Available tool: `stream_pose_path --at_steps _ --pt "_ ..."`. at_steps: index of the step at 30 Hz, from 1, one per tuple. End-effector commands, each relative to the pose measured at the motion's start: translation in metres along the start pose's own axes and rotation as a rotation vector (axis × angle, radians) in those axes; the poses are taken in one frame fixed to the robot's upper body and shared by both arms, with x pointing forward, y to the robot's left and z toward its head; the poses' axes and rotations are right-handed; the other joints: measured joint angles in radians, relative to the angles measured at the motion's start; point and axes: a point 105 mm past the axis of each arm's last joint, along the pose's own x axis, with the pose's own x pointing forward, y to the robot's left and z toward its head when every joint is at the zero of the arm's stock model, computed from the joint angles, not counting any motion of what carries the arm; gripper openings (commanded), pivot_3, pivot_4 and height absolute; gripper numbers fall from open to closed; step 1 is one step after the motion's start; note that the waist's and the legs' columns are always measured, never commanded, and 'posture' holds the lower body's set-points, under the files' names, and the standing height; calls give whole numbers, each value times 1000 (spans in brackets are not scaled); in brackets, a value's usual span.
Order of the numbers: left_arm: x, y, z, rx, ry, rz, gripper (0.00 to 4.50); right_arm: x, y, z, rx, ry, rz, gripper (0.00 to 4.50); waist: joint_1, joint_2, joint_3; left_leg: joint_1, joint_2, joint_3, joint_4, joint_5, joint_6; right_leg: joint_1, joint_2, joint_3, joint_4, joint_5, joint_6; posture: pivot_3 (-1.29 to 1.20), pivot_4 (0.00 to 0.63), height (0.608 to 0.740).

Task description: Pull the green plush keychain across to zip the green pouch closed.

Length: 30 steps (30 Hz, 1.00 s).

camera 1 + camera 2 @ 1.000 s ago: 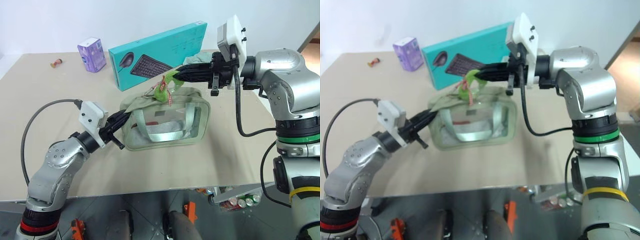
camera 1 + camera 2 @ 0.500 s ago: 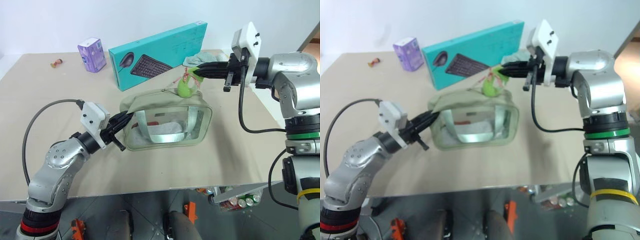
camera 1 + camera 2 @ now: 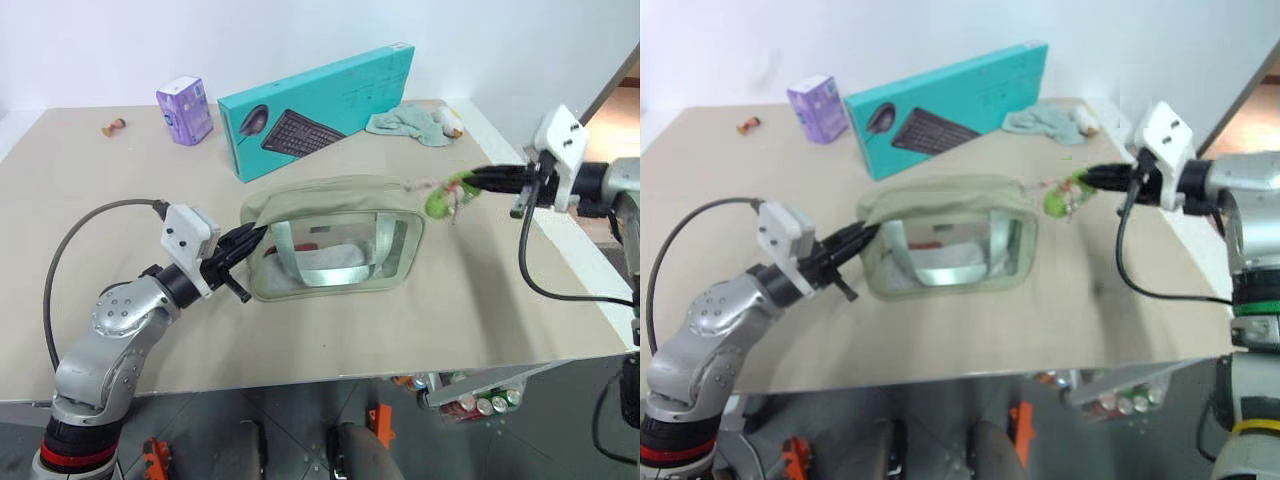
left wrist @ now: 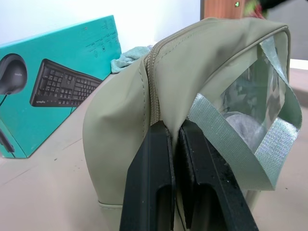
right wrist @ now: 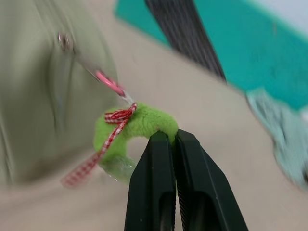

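Green pouch (image 3: 335,238) on the table (image 3: 400,330), its top zip drawn shut
My left tool (image 4: 174,134) pinches the pouch's end; my right tool (image 3: 478,180) pinches the green plush keychain (image 3: 440,200) just beyond the pouch's right end

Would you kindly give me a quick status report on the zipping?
Left gripper shut on pale sage fabric pouch end. Right gripper shut on fuzzy lime-green plush keychain, held past pouch's far end. Zip line looks closed. Nothing in the way.

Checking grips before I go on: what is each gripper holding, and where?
Right gripper is shut on the green plush keychain, pinching its fuzzy body. Left gripper is shut on the green pouch, at its end by the zipper seam.
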Motion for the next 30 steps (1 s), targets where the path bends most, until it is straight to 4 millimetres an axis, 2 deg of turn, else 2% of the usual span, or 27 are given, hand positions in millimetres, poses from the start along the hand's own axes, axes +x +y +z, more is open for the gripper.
stream_pose_path --at_steps 1,6,10,19,22,24,26,30 --pt "1 0 3 16 -2 -5 0 -22 -18 -7 -56 50 -108 36 -1 0 0 0 0 0 0 0 0 0 0 0 0 0 0 0 150 740" --pt "1 0 2 19 8 -13 0 -25 -10 -30 -67 140 -84 36 -1 0 0 0 0 0 3 0 0 1 1 0 0 2 1 0 150 740" --pt "1 -1 1 18 13 -15 0 -15 13 -44 -71 171 -11 36 0 0 0 0 0 0 4 0 0 2 0 0 0 2 1 0 150 740" --pt "1 1 1 17 16 -6 0 34 76 -38 -11 65 101 36 -2 1 0 4 2 -1 6 0 1 5 2 0 0 4 1 0 150 740" --pt "3 0 -1 20 23 -6 0 52 85 -34 -13 23 81 36 -2 1 0 4 1 -1 6 1 1 6 2 0 0 3 -1 0 150 740" --pt "3 -1 -3 26 35 -15 0 55 83 -29 -19 1 63 36 -2 1 0 4 1 -1 7 1 1 6 2 1 0 3 -2 0 150 740" --pt "2 -4 -4 -37 31 -45 0 53 81 -25 36 -18 82 686 -2 1 0 4 1 0 7 1 1 6 2 1 0 3 -2 0 150 740" --pt "-4 -6 2 -76 21 -81 1431 39 74 -20 128 -33 87 2041 -1 1 0 4 1 -1 7 1 1 6 2 1 0 3 -2 0 150 740"
